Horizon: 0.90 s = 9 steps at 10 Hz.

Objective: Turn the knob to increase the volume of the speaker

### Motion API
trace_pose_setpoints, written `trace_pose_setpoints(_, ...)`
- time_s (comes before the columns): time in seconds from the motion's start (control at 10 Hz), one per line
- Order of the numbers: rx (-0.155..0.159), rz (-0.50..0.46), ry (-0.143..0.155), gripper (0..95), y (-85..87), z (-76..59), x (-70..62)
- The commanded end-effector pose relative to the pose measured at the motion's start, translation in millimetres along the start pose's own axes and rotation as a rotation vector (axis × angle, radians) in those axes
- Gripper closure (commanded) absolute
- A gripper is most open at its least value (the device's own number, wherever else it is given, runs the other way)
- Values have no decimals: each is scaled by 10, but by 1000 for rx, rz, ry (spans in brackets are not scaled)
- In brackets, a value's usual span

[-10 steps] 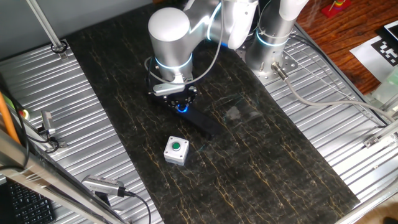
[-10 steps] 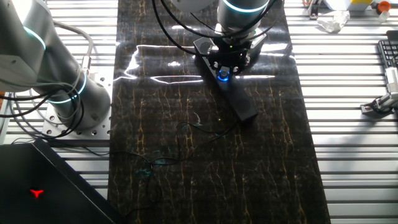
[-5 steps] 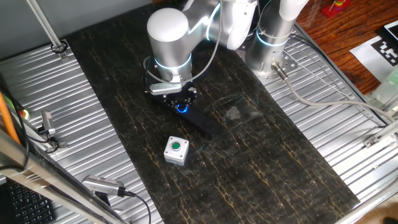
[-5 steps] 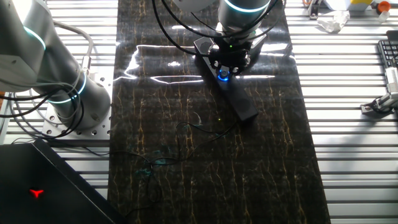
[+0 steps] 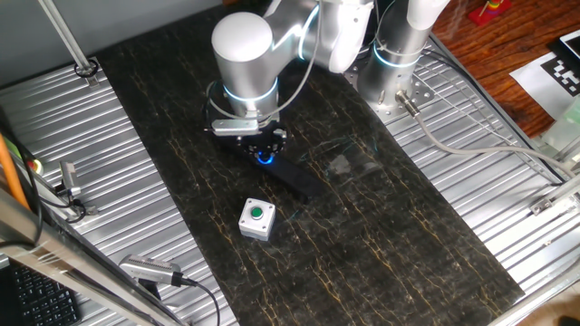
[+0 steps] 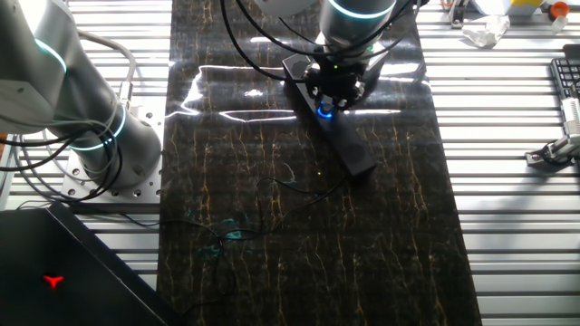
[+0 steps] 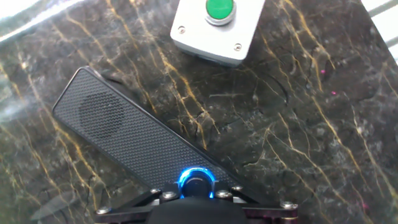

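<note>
Looking along the fingers, we see our gripper [image 7: 196,202] directly over the knob [image 7: 196,182], but we cannot tell whether the jaws are closed on it. The knob with its blue ring sits midway along the speaker [image 7: 134,139]. Beside the speaker stands a grey box [image 7: 215,31] with a green button [image 7: 219,9].

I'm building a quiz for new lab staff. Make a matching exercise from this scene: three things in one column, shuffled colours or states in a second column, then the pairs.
Things:
1. knob
2. speaker
3. button

Descriptions:
A. green, on a grey box
B. ringed by blue light
C. long black bar lying on the dark table

Pairs: 1-B, 2-C, 3-A
</note>
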State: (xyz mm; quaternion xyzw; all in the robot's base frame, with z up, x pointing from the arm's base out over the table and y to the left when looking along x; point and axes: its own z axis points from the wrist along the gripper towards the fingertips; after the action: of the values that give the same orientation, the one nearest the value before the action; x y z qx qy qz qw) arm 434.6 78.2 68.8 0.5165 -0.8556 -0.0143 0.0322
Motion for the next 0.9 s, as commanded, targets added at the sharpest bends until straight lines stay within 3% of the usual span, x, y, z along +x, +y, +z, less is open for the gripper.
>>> trace_pose_setpoints(0.1,-4,81,-5,760,2,5,3)
trace_pose_setpoints(0.2,-6,137,-8,950,3,2,4)
trace_pose_setpoints(0.9,-2,356,-3,950,3,1,4)
